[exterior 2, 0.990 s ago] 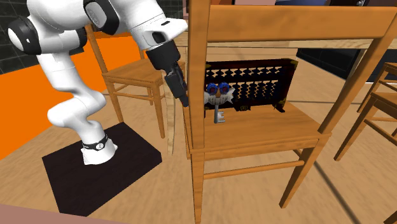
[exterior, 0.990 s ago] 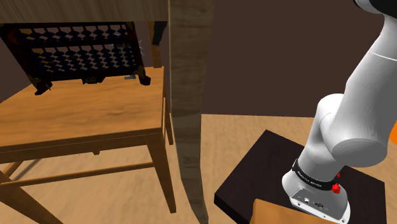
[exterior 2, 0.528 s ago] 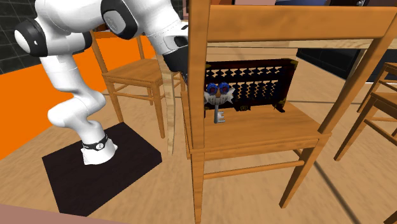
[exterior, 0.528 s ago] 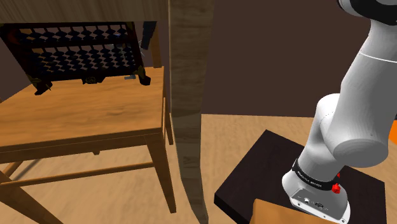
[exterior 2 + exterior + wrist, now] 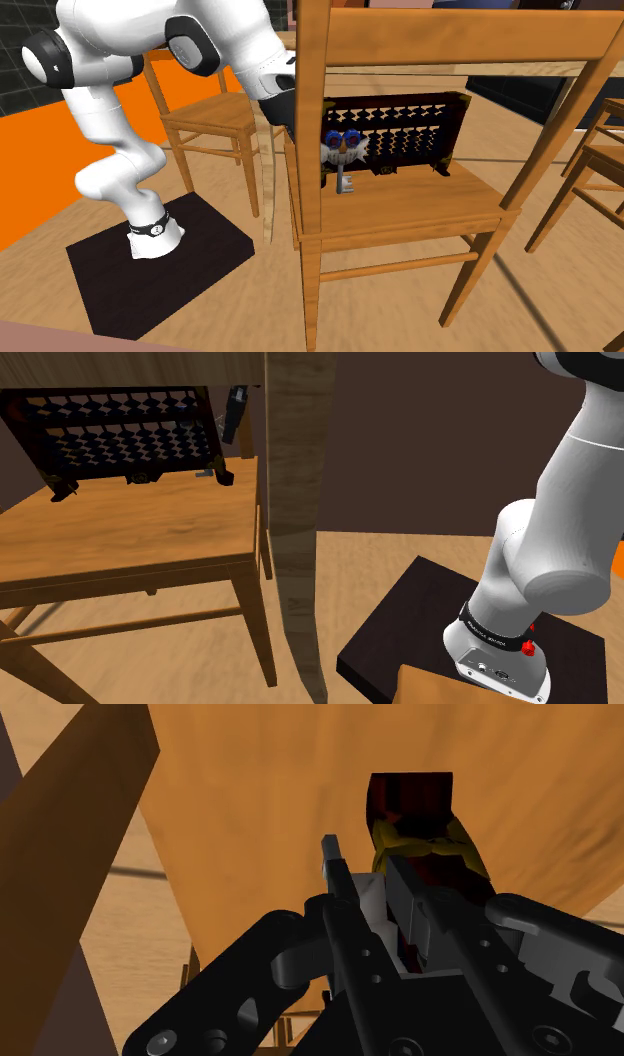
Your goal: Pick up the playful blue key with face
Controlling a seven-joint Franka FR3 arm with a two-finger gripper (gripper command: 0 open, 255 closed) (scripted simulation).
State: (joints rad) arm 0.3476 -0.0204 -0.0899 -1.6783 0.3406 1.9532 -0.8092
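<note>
Wooden chair (image 5: pixel 400 205), second chair behind (image 5: pixel 205 118), pale wood floor (image 5: pixel 560 300), orange panel (image 5: pixel 40 190), dark brown wall (image 5: pixel 420 442)

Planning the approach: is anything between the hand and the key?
Partly. The end of the abacus lies straight ahead of the hand; the key stands at its front, just round that corner.

**Chair seat bears abacus and key**

A wooden chair (image 5: pixel 312 230) stands on a wooden floor (image 5: pixel 560 300). On its seat (image 5: pixel 420 205), a dark abacus (image 5: pixel 405 135) stands upright along the far edge in the second exterior view. A blue key (image 5: pixel 343 152) with a moustached face stands before the abacus's left end, shank down on the seat.
</note>
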